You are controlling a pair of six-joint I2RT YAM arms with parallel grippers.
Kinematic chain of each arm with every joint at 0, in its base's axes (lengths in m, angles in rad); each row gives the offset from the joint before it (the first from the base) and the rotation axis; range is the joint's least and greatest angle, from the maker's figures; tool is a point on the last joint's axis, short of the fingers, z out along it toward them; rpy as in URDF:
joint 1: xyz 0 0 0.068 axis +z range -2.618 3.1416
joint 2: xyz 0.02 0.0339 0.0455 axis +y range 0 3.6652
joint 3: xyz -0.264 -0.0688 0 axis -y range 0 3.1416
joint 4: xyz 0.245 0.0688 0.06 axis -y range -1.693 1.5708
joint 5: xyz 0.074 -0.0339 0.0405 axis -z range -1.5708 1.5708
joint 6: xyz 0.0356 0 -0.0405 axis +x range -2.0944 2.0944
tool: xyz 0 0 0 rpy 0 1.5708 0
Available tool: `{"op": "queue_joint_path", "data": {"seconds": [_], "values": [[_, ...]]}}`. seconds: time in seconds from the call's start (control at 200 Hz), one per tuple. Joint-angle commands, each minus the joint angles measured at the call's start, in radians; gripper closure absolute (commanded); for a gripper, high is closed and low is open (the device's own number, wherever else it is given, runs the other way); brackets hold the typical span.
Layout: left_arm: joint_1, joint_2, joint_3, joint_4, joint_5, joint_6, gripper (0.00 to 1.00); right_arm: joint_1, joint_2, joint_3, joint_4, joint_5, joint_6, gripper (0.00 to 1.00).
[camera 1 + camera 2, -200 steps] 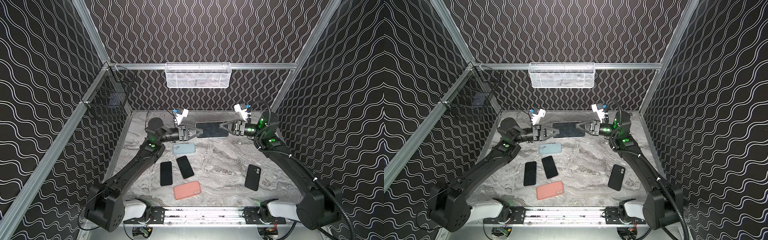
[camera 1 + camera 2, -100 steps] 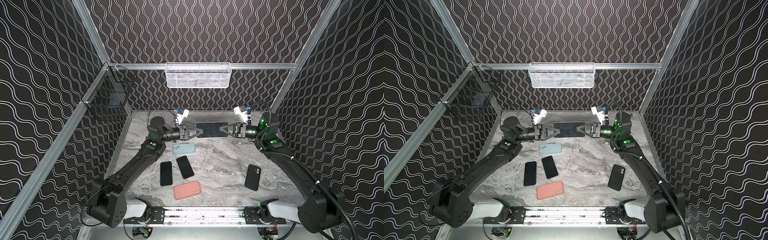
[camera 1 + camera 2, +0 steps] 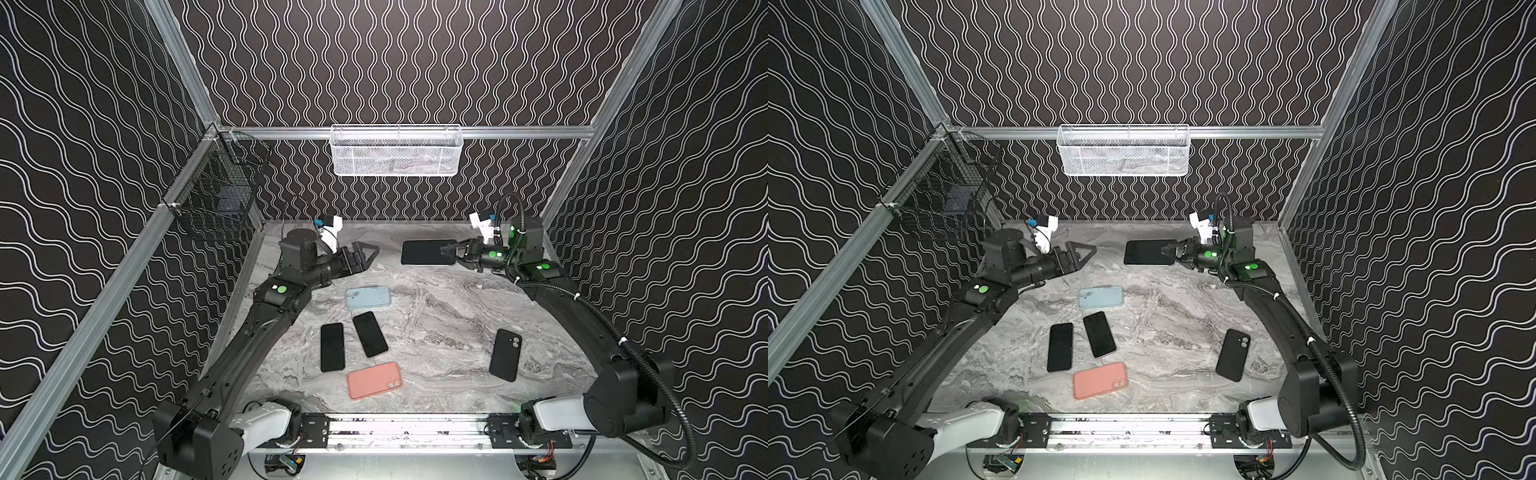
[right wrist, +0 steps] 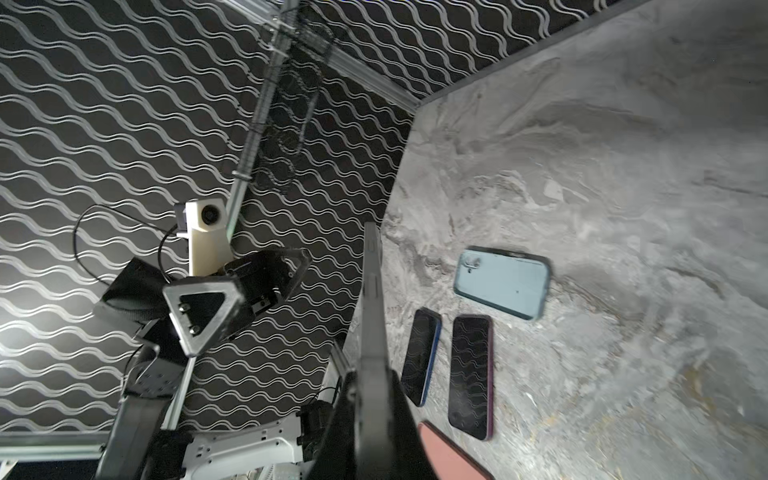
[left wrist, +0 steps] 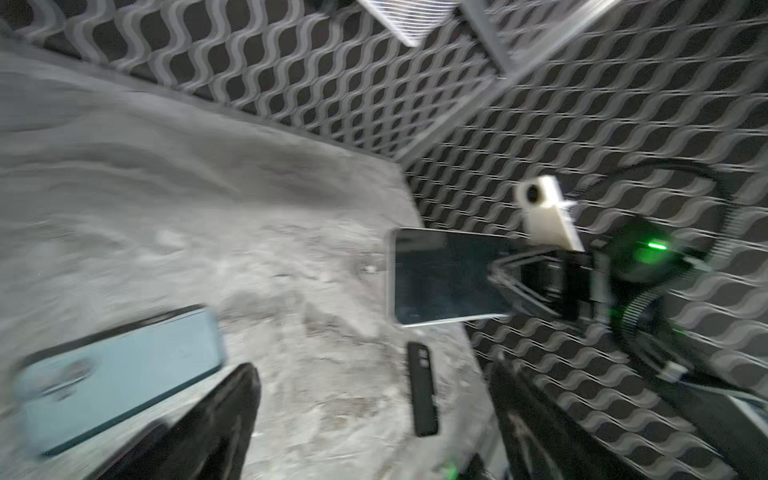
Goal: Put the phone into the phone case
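Both top views show the right gripper (image 3: 451, 252) pinching one short end of the phone (image 3: 422, 252) up at the back, its length pointing toward the left gripper (image 3: 368, 254), jaws wide and empty nearby.

No text, brand, number or sign legible anywhere. Lifted phone (image 3: 424, 252), back middle: screen dark, blank. Light blue case (image 3: 368, 297), pink case (image 3: 374, 380), black case (image 3: 505, 354): plain backs, nothing readable.

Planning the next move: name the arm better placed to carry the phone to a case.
Right: the right claw is shut on the phone; the left claw is open and empty.
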Motion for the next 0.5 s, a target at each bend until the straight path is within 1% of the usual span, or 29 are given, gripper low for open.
{"op": "queue_joint_path", "data": {"seconds": [0.0,0.05,0.095,0.18,0.255,0.335,0.496], "values": [[0.009,0.044,-0.012,-0.235,-0.339,0.084,0.11,-0.003,0.008,0.020,-0.079,0.079,-0.067,1.00],[0.011,0.099,-0.001,-0.270,-0.369,0.106,0.10,-0.001,0.015,0.016,-0.080,0.092,-0.073,1.00],[0.011,0.156,0.009,-0.305,-0.397,0.092,0.11,0.004,0.030,0.013,-0.074,0.098,-0.074,1.00],[0.014,0.270,0.020,-0.302,-0.390,0.096,0.11,0.014,0.081,0.023,-0.081,0.091,-0.083,1.00],[0.014,0.366,0.033,-0.279,-0.367,0.101,0.12,0.021,0.131,0.040,-0.097,0.072,-0.093,1.00],[0.023,0.472,0.065,-0.262,-0.333,0.114,0.13,0.026,0.164,0.045,-0.115,0.077,-0.108,1.00],[0.024,0.589,0.111,-0.260,-0.369,0.109,0.16,0.027,0.160,0.012,-0.088,0.070,-0.102,1.00]]}}
